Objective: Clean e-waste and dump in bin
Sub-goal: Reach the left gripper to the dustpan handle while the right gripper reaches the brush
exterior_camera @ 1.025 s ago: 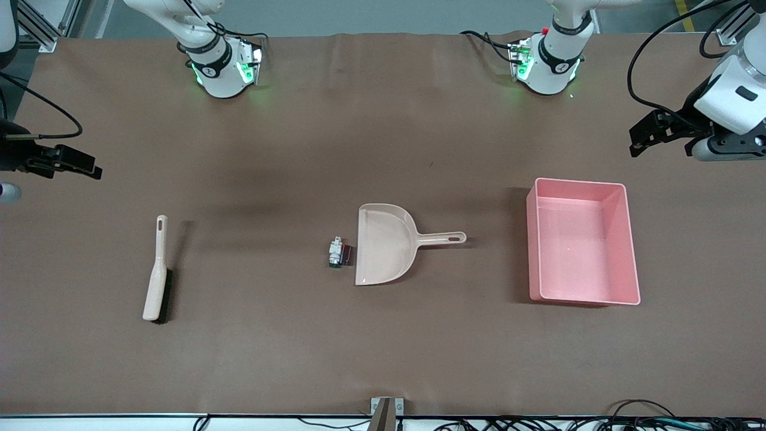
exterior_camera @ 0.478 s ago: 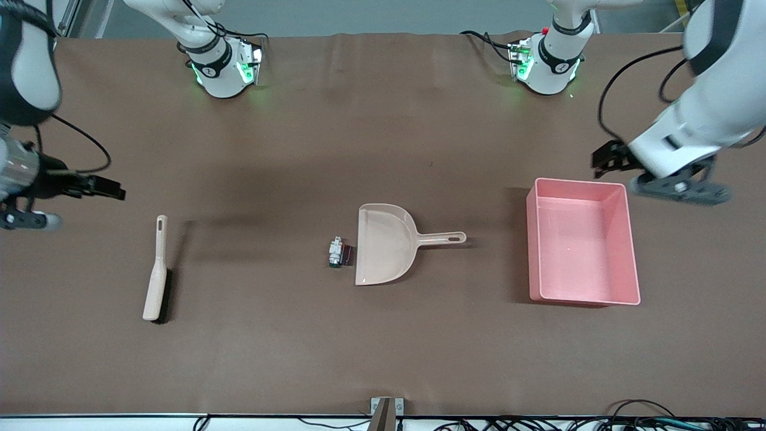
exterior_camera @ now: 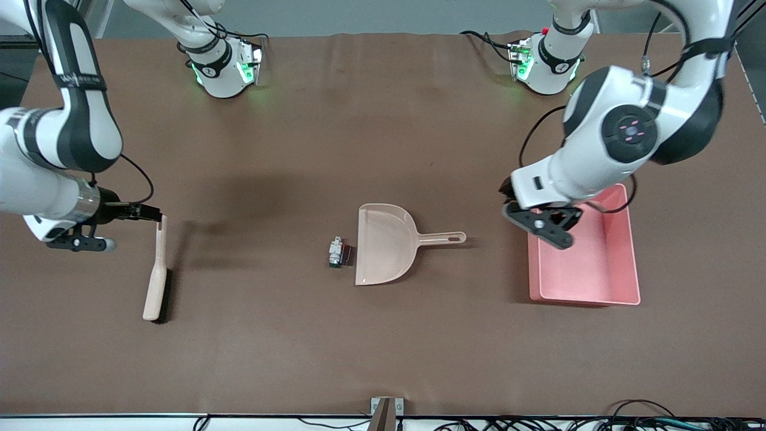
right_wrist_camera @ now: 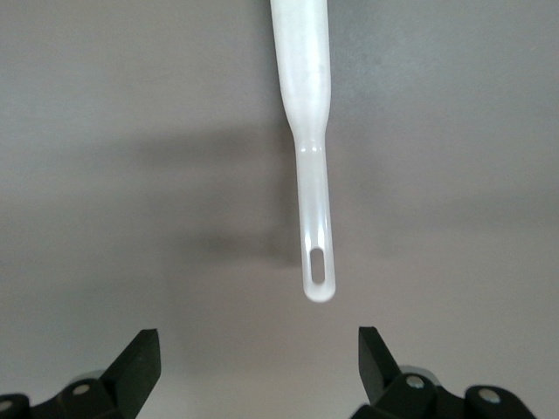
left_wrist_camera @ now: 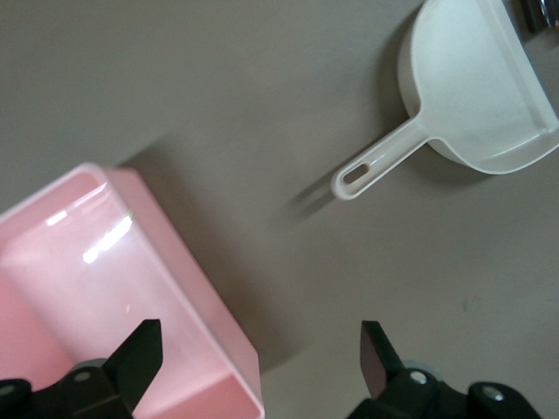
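The e-waste (exterior_camera: 337,252), a white-grey piece with a green tip and a small dark block, lies on the brown table just off the open mouth of the beige dustpan (exterior_camera: 386,242). The pink bin (exterior_camera: 586,269) stands toward the left arm's end. My left gripper (exterior_camera: 544,227) is open and empty, over the bin's corner on the dustpan's side. The left wrist view shows the bin (left_wrist_camera: 113,262) and dustpan (left_wrist_camera: 472,87) below the left gripper (left_wrist_camera: 258,358). My right gripper (exterior_camera: 146,212) is open and empty, over the handle end of the beige brush (exterior_camera: 157,269).
The brush handle (right_wrist_camera: 314,175), with a hanging slot at its tip, shows below my right gripper (right_wrist_camera: 258,358). The dustpan's handle (exterior_camera: 443,238) points toward the bin. The two arm bases stand along the table's edge farthest from the front camera.
Both arms have swung in from the table's ends. The left gripper came over the bin's corner. The right gripper came over the brush handle's end. Nothing on the table moved.
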You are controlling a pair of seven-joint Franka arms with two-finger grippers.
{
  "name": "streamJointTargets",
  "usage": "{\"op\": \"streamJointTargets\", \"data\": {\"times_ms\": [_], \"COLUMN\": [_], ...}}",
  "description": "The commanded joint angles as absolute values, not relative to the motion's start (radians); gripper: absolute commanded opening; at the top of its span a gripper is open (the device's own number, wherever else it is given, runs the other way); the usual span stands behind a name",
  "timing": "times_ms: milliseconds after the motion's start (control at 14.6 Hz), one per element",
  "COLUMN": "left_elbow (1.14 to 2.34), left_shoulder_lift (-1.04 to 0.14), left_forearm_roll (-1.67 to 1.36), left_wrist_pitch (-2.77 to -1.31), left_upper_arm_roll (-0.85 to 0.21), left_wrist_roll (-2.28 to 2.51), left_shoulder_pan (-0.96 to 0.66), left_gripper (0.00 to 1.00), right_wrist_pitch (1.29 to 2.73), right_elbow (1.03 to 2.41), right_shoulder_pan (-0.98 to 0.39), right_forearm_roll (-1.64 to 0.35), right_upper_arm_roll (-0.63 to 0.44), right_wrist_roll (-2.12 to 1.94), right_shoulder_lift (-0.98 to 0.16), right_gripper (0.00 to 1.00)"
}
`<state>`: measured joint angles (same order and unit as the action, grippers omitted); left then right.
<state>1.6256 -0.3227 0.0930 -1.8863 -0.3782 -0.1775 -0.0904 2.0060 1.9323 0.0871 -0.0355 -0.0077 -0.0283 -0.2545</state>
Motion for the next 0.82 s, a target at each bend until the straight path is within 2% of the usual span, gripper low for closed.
{"op": "streamJointTargets", "data": {"times_ms": [0,205,478,752], "left_elbow": [1.628,1.629,1.644,1.657], "left_shoulder_lift": [-0.369,-0.455,-0.554,-0.603], "left_forearm_roll": [0.172,0.262,0.333,0.425], "left_wrist_pitch": [-1.949,-2.04,-2.181,-2.246], "left_upper_arm_roll": [-0.388,-0.39,-0.39,-0.393], "left_wrist_roll": [-0.199,-0.213,-0.244,-0.299], "left_shoulder_pan": [-0.165,-0.239,-0.31,-0.339], "left_gripper": [0.98,0.95,0.95,0.9], "right_wrist_pitch": [2.116,2.32,2.379,2.385], "right_elbow": [1.968,2.052,2.059,2.057], "right_shoulder_pan": [0.098,0.136,0.146,0.141], "right_forearm_roll": [-0.028,-0.028,-0.029,-0.031], "right_upper_arm_roll": [-0.002,-0.002,-0.002,-0.002], "right_wrist_roll": [-0.038,-0.158,-0.161,-0.153], "right_shoulder_lift": [-0.29,-0.317,-0.374,-0.399], "right_gripper": [1.0,1.0,1.0,0.99]}}
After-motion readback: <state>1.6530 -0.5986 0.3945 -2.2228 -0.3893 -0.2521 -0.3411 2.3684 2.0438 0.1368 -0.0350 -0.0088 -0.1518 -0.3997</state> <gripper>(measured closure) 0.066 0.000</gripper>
